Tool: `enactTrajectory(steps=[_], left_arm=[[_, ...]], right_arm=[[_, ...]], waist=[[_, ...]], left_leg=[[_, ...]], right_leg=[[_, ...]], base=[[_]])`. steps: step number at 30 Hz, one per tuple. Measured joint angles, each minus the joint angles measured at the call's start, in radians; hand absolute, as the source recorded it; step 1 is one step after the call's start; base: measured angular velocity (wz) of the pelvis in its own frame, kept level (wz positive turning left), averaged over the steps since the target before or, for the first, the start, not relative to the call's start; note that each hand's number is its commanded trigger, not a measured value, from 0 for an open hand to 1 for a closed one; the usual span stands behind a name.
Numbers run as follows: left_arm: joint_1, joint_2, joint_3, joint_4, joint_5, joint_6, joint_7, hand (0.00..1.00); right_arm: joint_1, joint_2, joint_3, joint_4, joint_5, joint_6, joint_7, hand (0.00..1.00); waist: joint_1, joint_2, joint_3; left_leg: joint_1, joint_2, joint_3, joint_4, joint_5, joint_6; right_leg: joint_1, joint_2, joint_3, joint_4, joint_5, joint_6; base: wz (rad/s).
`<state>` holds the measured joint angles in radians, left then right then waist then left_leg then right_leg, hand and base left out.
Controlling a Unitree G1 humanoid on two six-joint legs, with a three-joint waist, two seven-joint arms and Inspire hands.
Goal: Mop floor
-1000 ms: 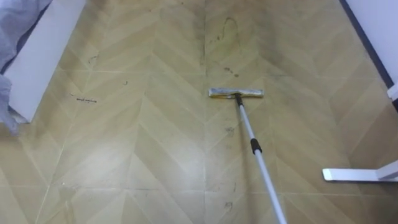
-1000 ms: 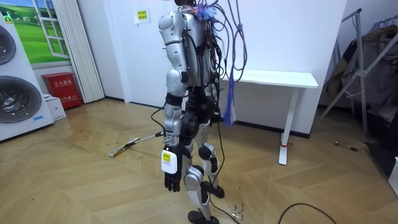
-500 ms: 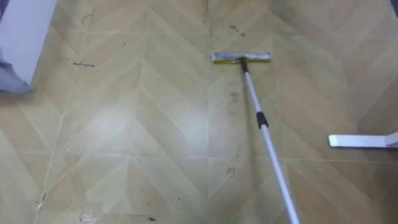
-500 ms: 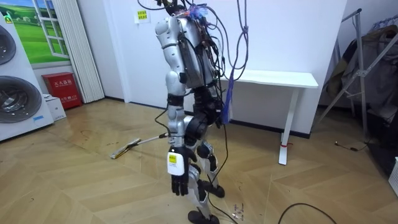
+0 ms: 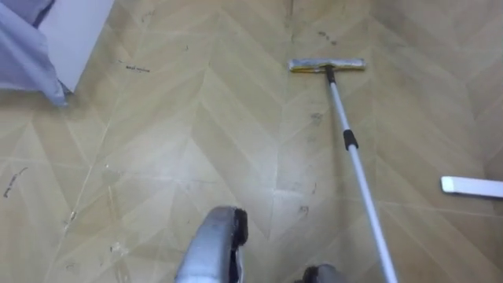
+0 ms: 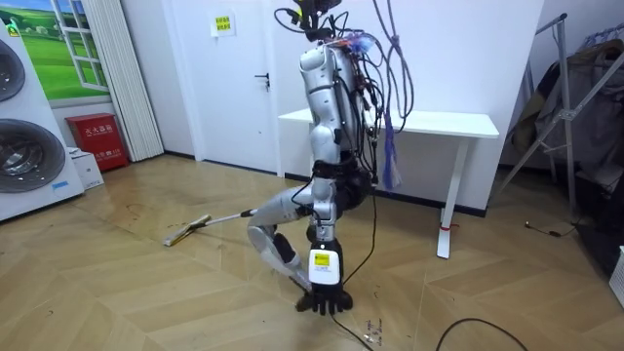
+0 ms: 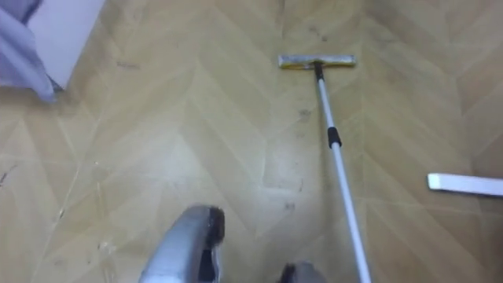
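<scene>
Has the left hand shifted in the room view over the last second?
Yes. The left hand has swung to the room view's right, nearer the table leg, and now hangs lower, close to the floor.

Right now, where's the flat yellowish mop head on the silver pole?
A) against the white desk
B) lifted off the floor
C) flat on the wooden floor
C: the flat yellowish mop head lies on the herringbone wooden floor, with its silver pole attached.

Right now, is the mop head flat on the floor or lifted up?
Flat down. The mop head lies with its whole length on the floor, and the pole slants up from it toward the robot.
</scene>
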<state>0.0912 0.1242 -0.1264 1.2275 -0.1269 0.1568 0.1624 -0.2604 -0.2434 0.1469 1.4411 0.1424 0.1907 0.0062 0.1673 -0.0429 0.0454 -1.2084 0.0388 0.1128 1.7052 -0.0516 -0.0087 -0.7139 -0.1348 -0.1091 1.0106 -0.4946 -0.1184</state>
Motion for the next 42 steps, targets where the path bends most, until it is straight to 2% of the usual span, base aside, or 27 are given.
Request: enactTrajectory(steps=[2, 3, 6, 8, 10, 11, 12, 14, 17, 20, 23, 24, 25, 26, 27, 28, 29, 31, 33, 34, 35, 36, 38, 39, 40, 41, 42], left_arm=[[-0.004, 0.009, 0.004, -0.003, 0.013, -0.010, -0.011, 0.00], [-0.012, 0.015, 0.006, -0.001, 0.012, -0.009, -0.024, 0.00], [-0.020, 0.021, 0.006, 0.001, 0.014, 0.018, -0.064, 0.00], [-0.039, 0.017, 0.005, 0.003, 0.022, 0.025, -0.082, 0.00], [-0.062, 0.010, 0.006, 0.006, 0.023, 0.026, -0.080, 0.00], [-0.078, 0.010, 0.005, 0.000, 0.023, 0.025, -0.068, 0.00], [-0.089, 0.012, 0.006, -0.004, 0.021, 0.020, -0.049, 0.00], [-0.092, 0.025, 0.005, -0.031, 0.021, 0.015, -0.018, 0.00], [-0.099, 0.019, -0.001, -0.067, 0.021, 0.008, -0.012, 0.00], [-0.069, 0.018, -0.013, -0.073, 0.022, 0.018, -0.011, 0.00], [-0.040, 0.022, -0.015, -0.074, 0.018, 0.052, 0.014, 0.00], [-0.037, 0.031, -0.016, -0.077, 0.010, 0.065, 0.029, 0.00], [-0.036, 0.036, -0.017, -0.078, -0.004, 0.065, 0.037, 0.00], [-0.038, 0.041, -0.040, -0.080, -0.040, 0.062, 0.055, 0.00], [-0.043, 0.043, -0.051, -0.080, -0.056, 0.057, 0.068, 0.00], [-0.045, 0.045, -0.055, -0.081, -0.064, 0.054, 0.071, 0.00], [-0.045, 0.046, -0.058, -0.086, -0.077, 0.050, 0.071, 0.00], [-0.035, 0.054, -0.060, -0.109, -0.074, 0.044, 0.069, 0.00], [-0.011, 0.054, -0.061, -0.127, -0.072, 0.041, 0.044, 0.00], [-0.002, 0.054, -0.060, -0.134, -0.068, 0.039, 0.034, 0.00], [0.006, 0.054, -0.050, -0.144, -0.038, 0.039, 0.013, 0.00], [0.006, 0.053, -0.034, -0.137, -0.013, 0.041, -0.002, 0.00], [-0.014, 0.050, -0.032, -0.130, 0.021, 0.040, -0.011, 0.00], [-0.021, 0.045, -0.033, -0.133, 0.054, 0.040, -0.012, 0.00], [-0.018, 0.044, -0.033, -0.135, 0.055, 0.038, -0.012, 0.00], [-0.013, 0.042, -0.032, -0.144, 0.055, 0.028, -0.012, 0.00], [-0.015, 0.040, -0.028, -0.151, 0.054, 0.017, -0.006, 0.00]], right_arm=[[-0.013, -0.019, 0.032, -0.002, 0.057, -0.008, 0.020, 1.00], [-0.007, -0.029, 0.056, -0.002, 0.094, -0.008, 0.028, 1.00], [0.053, -0.052, 0.087, 0.000, 0.127, -0.017, 0.042, 1.00], [0.106, -0.071, 0.087, 0.014, 0.124, -0.018, 0.038, 1.00], [0.176, -0.106, 0.087, 0.024, 0.122, -0.017, 0.031, 1.00], [0.236, -0.108, 0.088, 0.021, 0.120, -0.014, 0.012, 1.00], [0.286, -0.105, 0.088, 0.012, 0.122, -0.003, 0.007, 1.00], [0.312, -0.076, 0.088, -0.010, 0.127, 0.016, 0.004, 1.00], [0.329, -0.017, 0.086, -0.011, 0.154, 0.018, -0.015, 1.00], [0.315, -0.001, 0.073, -0.014, 0.162, 0.032, -0.024, 1.00], [0.245, -0.015, 0.066, -0.014, 0.161, 0.071, -0.047, 1.00], [0.188, -0.026, 0.064, 0.003, 0.156, 0.082, -0.051, 1.00], [0.155, -0.033, 0.064, 0.007, 0.152, 0.092, -0.053, 1.00], [0.088, -0.056, 0.067, 0.012, 0.143, 0.099, -0.058, 1.00], [0.011, -0.079, 0.070, 0.010, 0.146, 0.099, -0.059, 1.00], [-0.025, -0.084, 0.075, 0.006, 0.150, 0.096, -0.059, 1.00], [-0.086, -0.101, 0.084, -0.002, 0.156, 0.081, -0.057, 1.00], [-0.160, -0.104, 0.088, -0.009, 0.165, 0.046, -0.047, 1.00], [-0.172, -0.104, 0.098, -0.025, 0.197, 0.023, -0.030, 1.00], [-0.163, -0.104, 0.101, -0.025, 0.208, 0.023, -0.025, 1.00], [-0.130, -0.104, 0.106, -0.027, 0.219, 0.022, -0.016, 1.00], [-0.070, -0.110, 0.104, -0.027, 0.228, 0.016, -0.013, 1.00], [0.036, -0.131, 0.105, -0.008, 0.222, 0.016, -0.018, 1.00], [0.116, -0.142, 0.110, 0.009, 0.214, 0.016, -0.029, 1.00], [0.160, -0.146, 0.112, 0.008, 0.214, 0.016, -0.035, 1.00], [0.241, -0.140, 0.112, 0.006, 0.210, 0.017, -0.041, 1.00], [0.299, -0.142, 0.110, 0.005, 0.210, 0.019, -0.044, 1.00]], waist=[[0.000, 0.011, -0.0067], [-0.003, 0.033, -0.0182], [-0.034, 0.066, -0.0314], [-0.053, 0.074, -0.0386], [-0.078, 0.079, -0.0390], [-0.100, 0.097, -0.0415], [-0.103, 0.120, -0.0406], [-0.118, 0.123, -0.0400], [-0.153, 0.140, -0.0399], [-0.141, 0.139, -0.0385], [-0.113, 0.132, -0.0364], [-0.099, 0.111, -0.0257], [-0.090, 0.109, -0.0265], [-0.069, 0.086, -0.0219], [-0.032, 0.052, -0.0117], [-0.016, 0.036, -0.0088], [0.006, 0.015, -0.0069], [0.029, 0.004, 0.0015], [0.033, 0.003, 0.0028], [0.033, 0.007, 0.0017], [0.032, 0.018, 0.0001], [0.024, 0.027, -0.0064], [0.001, 0.046, -0.0135], [-0.009, 0.063, -0.0237], [-0.016, 0.074, -0.0341], [-0.031, 0.101, -0.0518], [-0.044, 0.126, -0.0575]], left_leg=[[0.065, 0.002, 0.004, -0.294, -0.030, -0.004], [0.129, 0.001, -0.010, -0.513, -0.047, -0.008], [0.273, -0.002, -0.005, -0.824, -0.097, 0.014], [0.287, -0.022, 0.018, -0.827, -0.172, 0.091], [0.300, -0.063, 0.032, -0.798, -0.234, 0.123], [0.310, -0.088, 0.022, -0.760, -0.277, 0.141], [0.327, -0.088, 0.009, -0.727, -0.326, 0.148], [0.349, -0.089, 0.006, -0.721, -0.358, 0.156], [0.385, -0.107, 0.003, -0.745, -0.384, 0.173], [0.440, -0.121, -0.011, -0.755, -0.441, 0.165], [0.490, -0.117, -0.026, -0.685, -0.473, 0.121], [0.453, -0.098, -0.014, -0.561, -0.416, 0.040], [0.426, -0.085, -0.004, -0.489, -0.364, 0.015], [0.357, -0.072, 0.000, -0.361, -0.225, -0.004], [0.288, -0.068, 0.005, -0.266, -0.047, -0.007], [0.259, -0.067, 0.012, -0.238, 0.037, -0.012], [0.197, -0.061, 0.012, -0.175, 0.082, -0.019], [0.122, -0.023, 0.010, -0.185, -0.016, 0.009], [0.140, -0.021, -0.010, -0.515, -0.118, 0.013], [0.162, -0.017, -0.019, -0.628, -0.122, 0.014], [0.205, -0.017, -0.036, -0.798, -0.142, 0.041], [0.225, -0.027, -0.021, -0.800, -0.177, 0.095], [0.266, -0.073, -0.003, -0.794, -0.229, 0.135], [0.304, -0.103, 0.007, -0.783, -0.265, 0.163], [0.321, -0.114, 0.009, -0.779, -0.284, 0.171], [0.360, -0.134, 0.008, -0.777, -0.320, 0.185], [0.398, -0.139, 0.006, -0.780, -0.349, 0.194]], right_leg=[[-0.005, 0.003, -0.004, 0.004, -0.013, 0.025], [-0.003, 0.016, -0.022, 0.005, -0.020, 0.038], [0.008, 0.023, -0.050, 0.033, -0.068, 0.060], [0.027, -0.011, -0.054, 0.035, -0.074, 0.078], [-0.003, -0.046, -0.026, 0.150, -0.038, 0.092], [-0.060, -0.058, 0.011, 0.285, 0.074, 0.099], [-0.109, -0.034, 0.047, 0.382, 0.183, 0.102], [-0.198, 0.005, 0.082, 0.395, 0.184, 0.119], [-0.269, 0.035, 0.074, 0.152, 0.166, 0.138], [-0.268, 0.069, 0.049, -0.099, 0.201, 0.094], [-0.202, 0.067, 0.024, -0.065, 0.173, 0.067], [-0.185, 0.068, 0.024, -0.028, 0.137, 0.051], [-0.179, 0.068, 0.027, -0.010, 0.119, 0.046], [-0.171, 0.075, 0.035, 0.018, 0.089, 0.041], [-0.166, 0.085, 0.061, 0.041, 0.065, 0.035], [-0.167, 0.087, 0.076, 0.051, 0.056, 0.032], [-0.163, 0.093, 0.085, 0.057, 0.039, 0.028], [-0.140, 0.110, 0.085, 0.063, 0.017, 0.035], [-0.068, 0.110, 0.072, 0.048, -0.037, 0.054], [-0.046, 0.110, 0.068, 0.037, -0.050, 0.056], [-0.001, 0.109, 0.059, 0.017, -0.076, 0.067], [0.040, 0.091, 0.051, -0.004, -0.101, 0.086], [0.065, 0.059, 0.081, 0.039, -0.102, 0.113], [0.059, 0.042, 0.104, 0.120, -0.052, 0.149], [0.051, 0.033, 0.109, 0.162, -0.016, 0.156], [0.033, 0.024, 0.122, 0.247, 0.079, 0.157], [0.007, 0.034, 0.144, 0.318, 0.144, 0.163]], base=[[0.22], [0.28], [0.32], [0.40], [0.49], [0.37], [0.17], [-0.18], [0.03], [-0.10], [-0.03], [0.00], [-0.06], [-0.29], [-0.41], [-0.45], [-0.30], [-0.09], [0.27], [0.22], [0.20], [0.32], [0.56], [0.42], [0.21], [0.05], [0.00]])
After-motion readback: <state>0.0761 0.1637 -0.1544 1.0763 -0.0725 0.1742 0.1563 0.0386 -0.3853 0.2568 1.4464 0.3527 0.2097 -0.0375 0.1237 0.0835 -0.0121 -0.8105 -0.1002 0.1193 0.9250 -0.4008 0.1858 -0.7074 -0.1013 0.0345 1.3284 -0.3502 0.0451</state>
